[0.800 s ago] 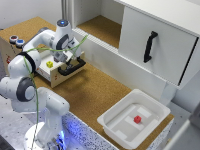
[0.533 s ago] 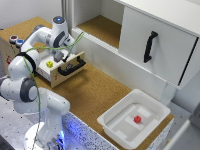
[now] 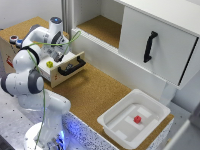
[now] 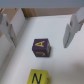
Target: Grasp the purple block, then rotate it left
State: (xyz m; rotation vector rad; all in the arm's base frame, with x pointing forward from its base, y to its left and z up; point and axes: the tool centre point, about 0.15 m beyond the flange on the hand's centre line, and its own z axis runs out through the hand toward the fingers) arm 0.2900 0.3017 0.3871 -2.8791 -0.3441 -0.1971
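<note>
Wrist view shows the purple block [image 4: 41, 48] resting on the pale floor of an open drawer [image 4: 60, 65], with a yellow block [image 4: 39, 77] just beside it. The block carries a yellow letter on its visible face. The end effector [image 4: 40, 31] is spread, with one of its fingers [image 4: 70, 32] standing on each side of the purple block and both clear of it; no contact is visible. The exterior view places the arm [image 3: 30, 65] reaching over the open drawer [image 3: 65, 65] at the exterior view's left, with the end effector [image 3: 61, 54] still above it; the yellow block [image 3: 49, 64] is visible there, while the purple block is hidden by the arm. A white tray [image 3: 112, 125] holding a small red object [image 3: 137, 119] sits well apart on the cork tabletop [image 3: 95, 90] and plays no part. Assessment: alignment over the block appears achieved, but the grasp is not yet made. Remaining work, as judged, is to lower fully, press the fingers onto the block and then rotate it left.
</note>
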